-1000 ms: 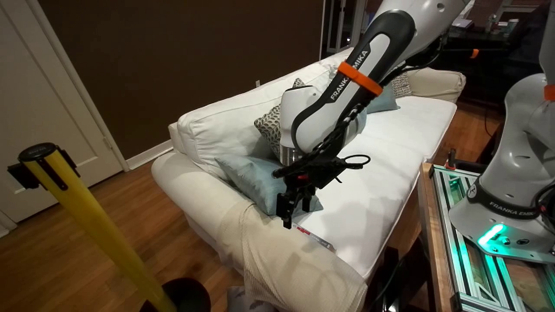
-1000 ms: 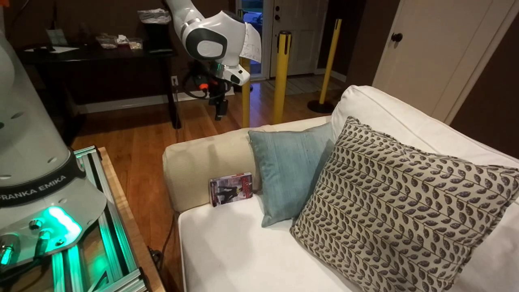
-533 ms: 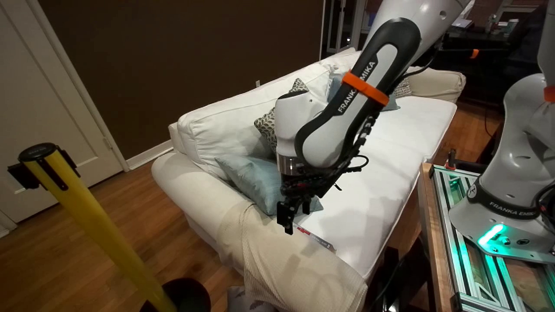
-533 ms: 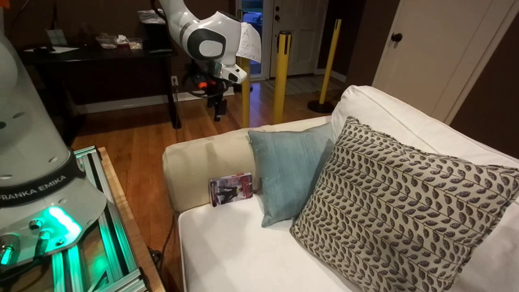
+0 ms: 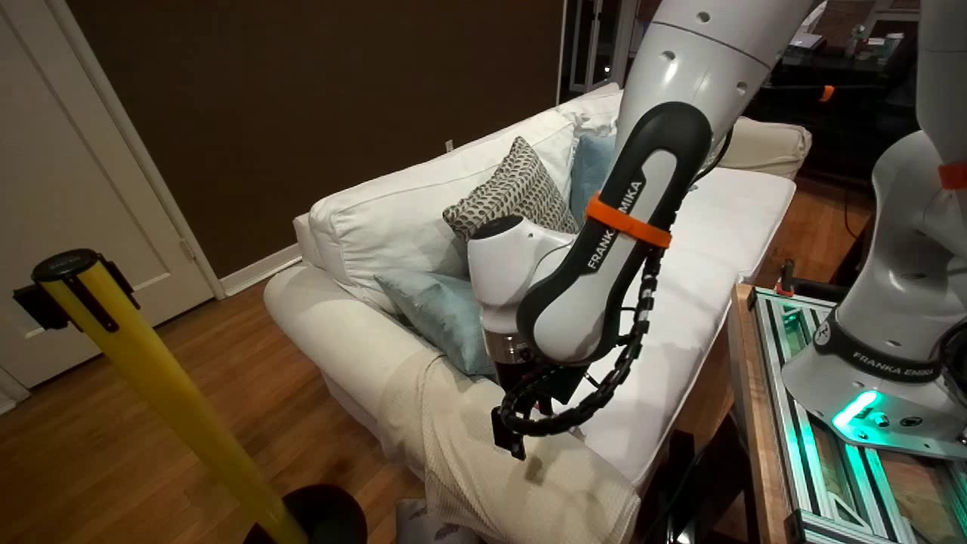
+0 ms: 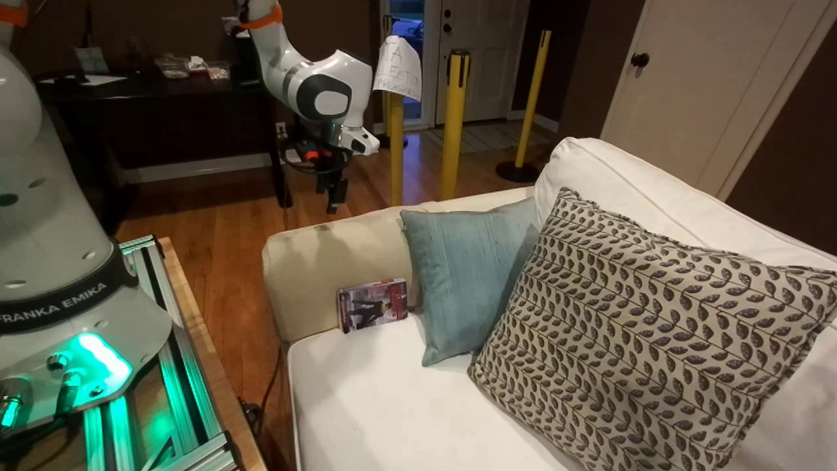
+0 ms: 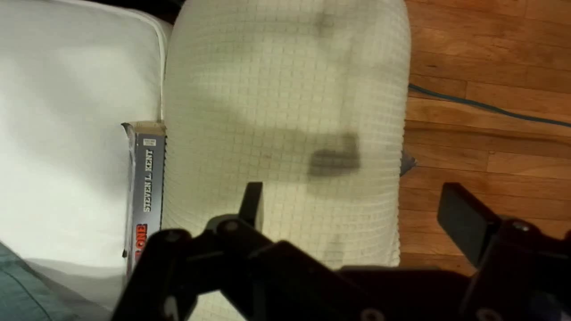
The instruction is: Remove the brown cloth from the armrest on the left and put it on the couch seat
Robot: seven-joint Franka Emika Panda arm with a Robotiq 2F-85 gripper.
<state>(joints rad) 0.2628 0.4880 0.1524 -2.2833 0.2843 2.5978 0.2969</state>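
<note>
The brown cloth [image 5: 483, 461] is a pale tan, grid-woven sheet draped over the front part of the armrest [image 5: 325, 313]. It also shows in an exterior view [image 6: 307, 281] and fills the middle of the wrist view [image 7: 276, 98]. My gripper [image 5: 521, 442] hangs above the cloth, apart from it. In an exterior view my gripper [image 6: 329, 198] sits above the top of the roll. In the wrist view the gripper [image 7: 352, 187] is open and empty, one finger over the cloth, the other over the floor. The couch seat [image 6: 392, 399] is white and lies beside the armrest.
A book [image 6: 373, 305] leans against the armrest's inner side. A teal cushion [image 6: 464, 281] and a grey patterned cushion [image 6: 654, 327] rest on the couch. A yellow post [image 5: 166, 378] stands outside the armrest. The robot's bench [image 5: 755, 423] faces the seat. A cable [image 7: 482, 104] lies on the floor.
My gripper has come down toward the cloth and shifted toward the front end of the armrest. The cloth has not moved.
</note>
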